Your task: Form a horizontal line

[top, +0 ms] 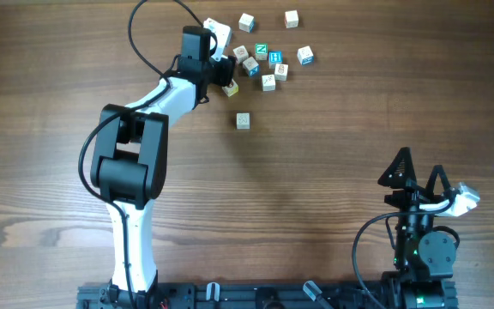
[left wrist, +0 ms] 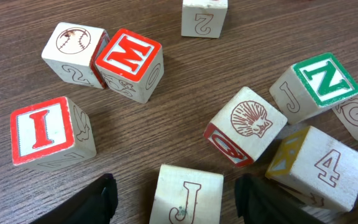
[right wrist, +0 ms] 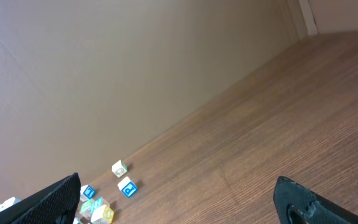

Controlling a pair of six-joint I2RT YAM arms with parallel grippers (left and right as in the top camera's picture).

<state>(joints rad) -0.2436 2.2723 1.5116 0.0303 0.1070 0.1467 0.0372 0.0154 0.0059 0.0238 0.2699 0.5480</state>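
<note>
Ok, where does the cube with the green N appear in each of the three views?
Overhead: the green N cube sits top centre, inside the cube cluster.
Left wrist: it is at the right, upper half, green face up.
Right wrist: cubes at lower left are too small to tell it.
Shared landmark: the wooden table.

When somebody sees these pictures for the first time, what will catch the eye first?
First the group of loose letter blocks at the far middle of the table, with the left arm stretched to it. In its wrist view the red M block and green N block stand out, and a J block sits between the fingers of the open left hand, untouched. The right hand rests open at the near right.
</note>
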